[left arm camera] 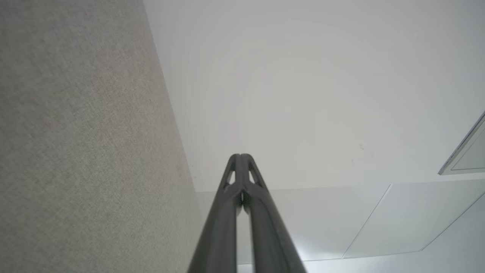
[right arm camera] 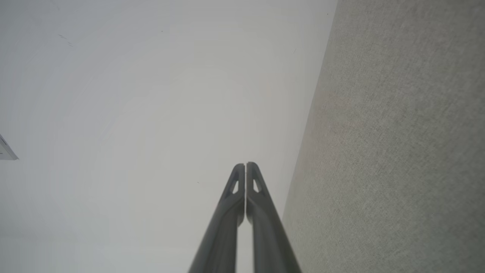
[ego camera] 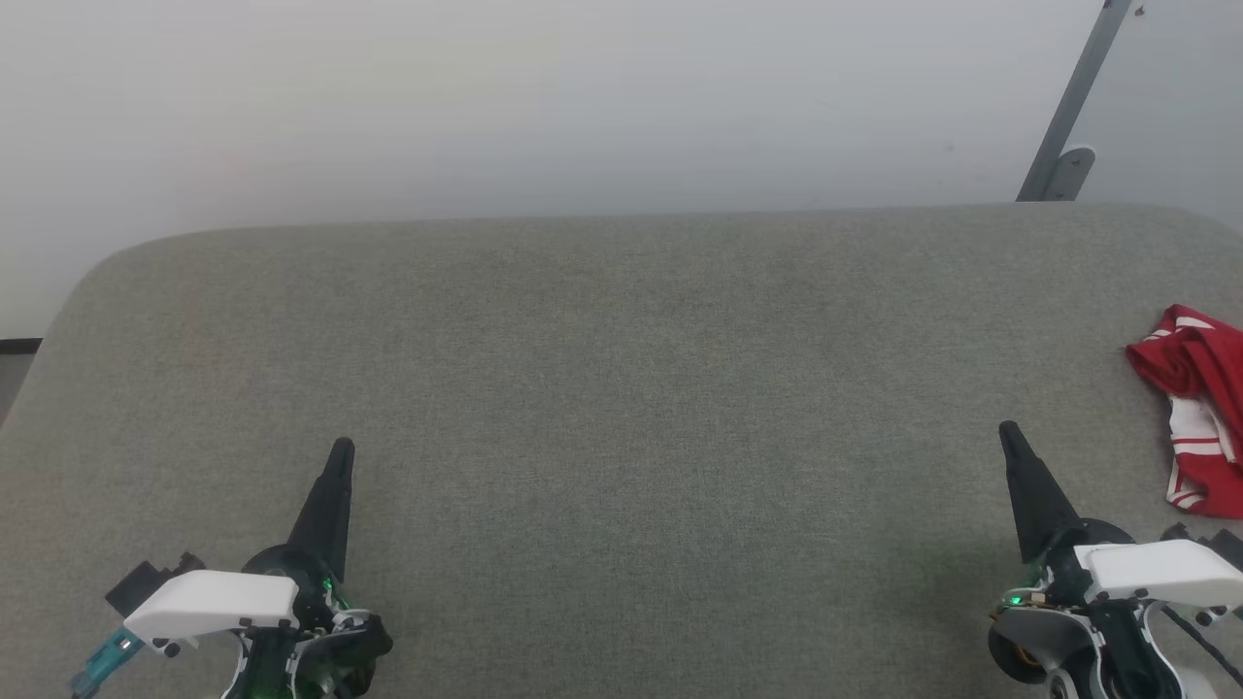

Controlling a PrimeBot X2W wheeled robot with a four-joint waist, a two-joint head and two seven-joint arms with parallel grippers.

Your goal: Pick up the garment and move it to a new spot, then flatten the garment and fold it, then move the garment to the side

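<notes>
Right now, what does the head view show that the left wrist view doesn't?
Head view adds: the right gripper, shut, a crumpled red-and-white cloth at the surface's right edge, and a grey metal bracket against the wall. Left wrist view adds: pale panels with thin seams and a grey-edged frame. Shared: the left gripper, shut and empty, the grey fabric surface and the pale wall.

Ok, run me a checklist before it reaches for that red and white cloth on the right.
1. Left fingers empty: ok, shut on nothing.
2. Right fingers empty: ok, likewise shut.
3. Fingers opened to grasp: not ok.
4. Red and white cloth fully in sight: not ok, cut by the head view's right edge.
5. Cloth is the lettered jersey: cannot tell, bunched, no lettering showing.
6. Grey surface toward the cloth bare: ok.
</notes>
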